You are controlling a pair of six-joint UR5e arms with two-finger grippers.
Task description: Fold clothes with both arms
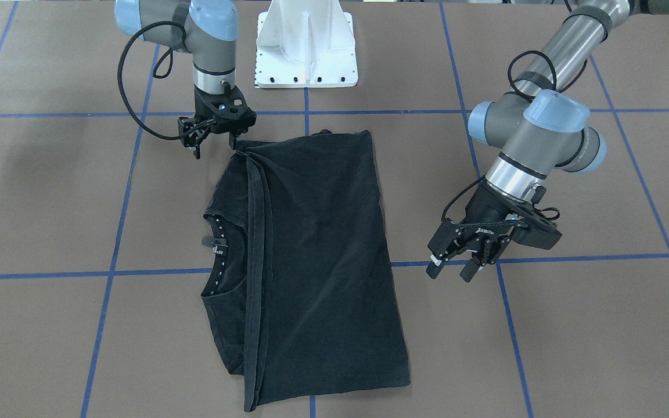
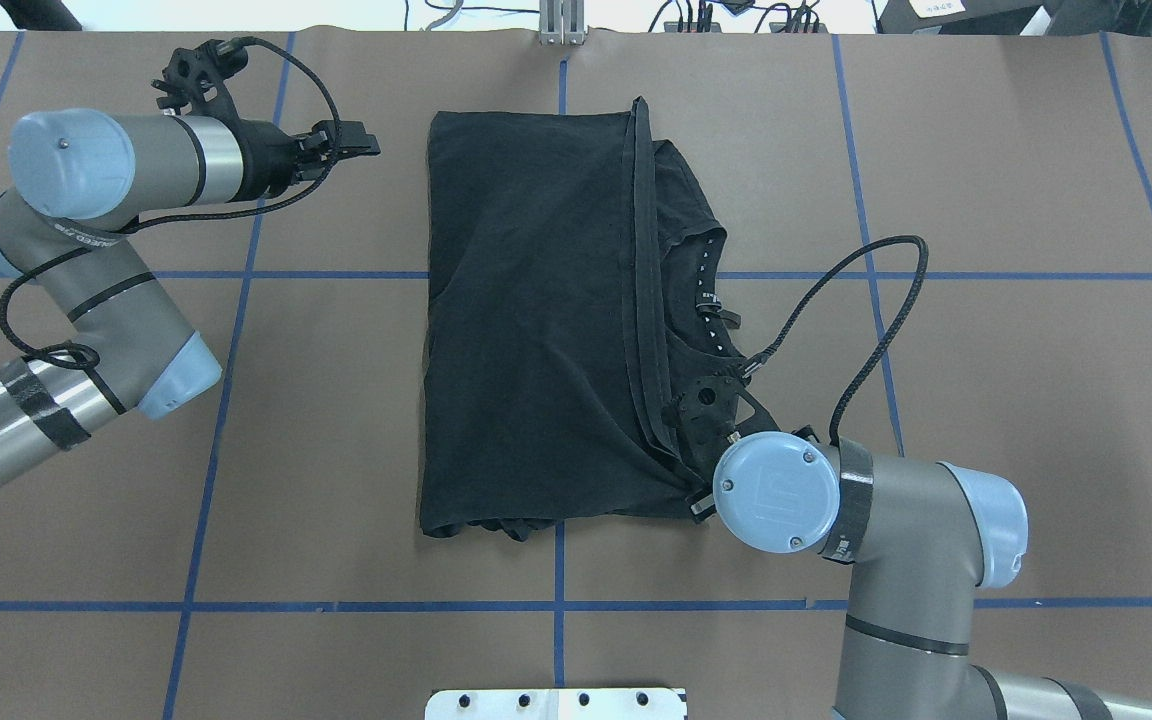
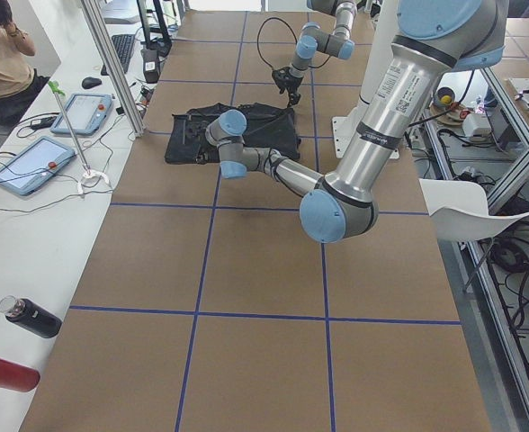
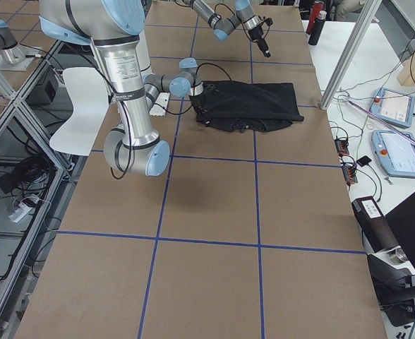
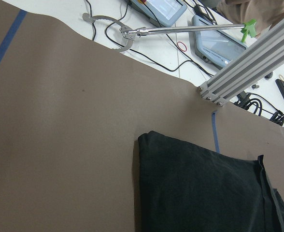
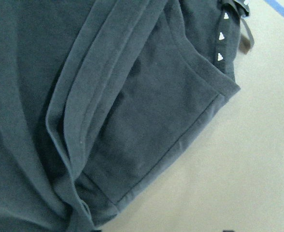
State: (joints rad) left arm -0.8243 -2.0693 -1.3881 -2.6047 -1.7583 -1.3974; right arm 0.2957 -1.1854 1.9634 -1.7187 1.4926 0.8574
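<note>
The black T-shirt (image 1: 323, 249) lies folded lengthwise in the middle of the table, plain side up, its print hidden. Its collar (image 1: 218, 249) with white triangle marks shows along one side. The shirt also shows in the overhead view (image 2: 526, 330). My left gripper (image 1: 452, 270) is open and empty, above the table and apart from the shirt's long edge. It is beside the shirt's far corner in the overhead view (image 2: 361, 148). My right gripper (image 1: 214, 147) is open and just beside the shirt's corner nearest the robot. The right wrist view shows the folded hem and sleeve (image 6: 132, 121) close up.
The white mounting pedestal (image 1: 306, 52) stands at the robot's side of the table. Blue tape lines grid the brown tabletop (image 2: 336, 400). An aluminium post (image 5: 248, 58) and tablets (image 3: 31, 166) are on the side bench beyond the table's far edge. Bottles (image 3: 31, 317) lie there too.
</note>
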